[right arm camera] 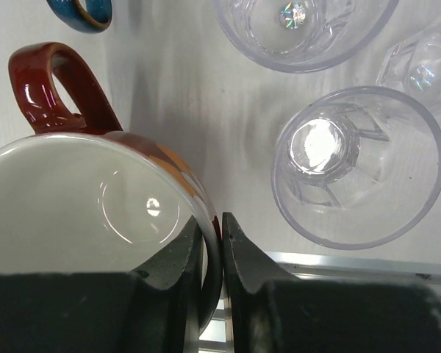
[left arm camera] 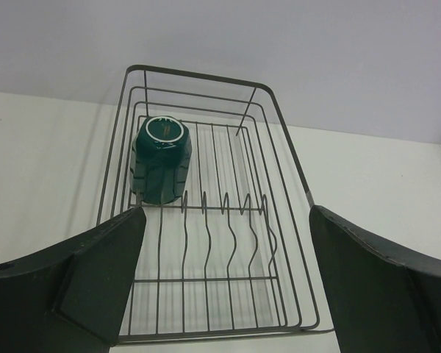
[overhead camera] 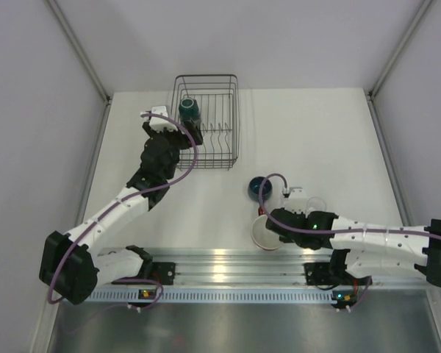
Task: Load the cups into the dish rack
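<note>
Top view / rack: the rectangular dark metal wire dish rack [overhead camera: 236, 121] stands toward 11 o'clock on the white table [overhead camera: 331, 140].
Top view / loaded: the teal faceted ceramic mug [overhead camera: 189, 110] is inside the rack, in its 10 o'clock corner. I judge one cup done.
Top view / waiting: the small dark-blue handled cup [overhead camera: 259, 188] and the big red white-inside cup [overhead camera: 266, 234] sit toward 5 o'clock on the table, well apart from the rack.
Top view / arms: the left gripper [overhead camera: 185, 134] is at the rack's 8 o'clock side. The right gripper [overhead camera: 270, 219] is at the red cup's 3 o'clock rim.
Left wrist view / left gripper: the fingers are spread wide and hold nothing. Only the rack shows between them.
Left wrist view / mug: it stands mouth-down with its pale foot ring up, at 11 o'clock beside the rack's left wall and behind the row of upright prongs [left arm camera: 206, 213]. It is probably inverted to drain.
Right wrist view / grip: the jaws are almost together and pinch the red cup's wall at its 4 o'clock rim, one finger inside the white bowl and one outside. I judge a rim pinch suits a cup too wide to span. The handle [right arm camera: 55, 88] at 11 o'clock is free.
Right wrist view / neighbours: three small clear glasses [right arm camera: 356, 165] stand mouth-up. The nearest is near the outer finger at 2 o'clock, not touching the cup.
Risk: lifting toward 2 o'clock could clip that glass, so a straight rise looks safer.
</note>
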Robot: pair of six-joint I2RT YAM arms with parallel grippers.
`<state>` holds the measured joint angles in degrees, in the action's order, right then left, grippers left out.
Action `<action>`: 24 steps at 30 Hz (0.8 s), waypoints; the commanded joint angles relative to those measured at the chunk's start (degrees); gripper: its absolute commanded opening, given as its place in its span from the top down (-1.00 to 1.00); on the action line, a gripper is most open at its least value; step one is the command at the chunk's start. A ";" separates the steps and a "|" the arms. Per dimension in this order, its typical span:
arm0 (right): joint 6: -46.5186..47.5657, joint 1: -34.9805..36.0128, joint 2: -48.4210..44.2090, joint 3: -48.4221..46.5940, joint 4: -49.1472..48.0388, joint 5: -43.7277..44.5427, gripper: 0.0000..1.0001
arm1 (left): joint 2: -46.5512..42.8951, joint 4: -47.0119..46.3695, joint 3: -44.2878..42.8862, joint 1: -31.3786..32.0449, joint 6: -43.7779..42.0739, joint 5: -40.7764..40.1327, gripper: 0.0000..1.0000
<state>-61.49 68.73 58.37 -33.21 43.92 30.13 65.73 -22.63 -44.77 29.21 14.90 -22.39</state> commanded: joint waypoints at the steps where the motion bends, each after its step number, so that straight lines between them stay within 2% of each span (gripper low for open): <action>1: 0.93 -0.26 1.66 -3.08 -2.26 -0.42 1.00 | -1.84 -1.45 0.21 0.14 -0.66 -0.81 -0.97; 11: 6.91 -0.26 1.31 -7.21 -4.55 -1.57 1.00 | -2.10 -1.36 0.39 0.14 -0.92 -1.16 -0.97; 24: 16.74 -0.26 1.31 -19.08 -2.53 1.07 1.00 | -3.24 0.13 -0.14 0.23 -1.62 -2.39 -0.97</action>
<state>-48.29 68.73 60.97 -47.05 44.73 28.80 64.40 -22.28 -44.56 29.21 14.24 -23.68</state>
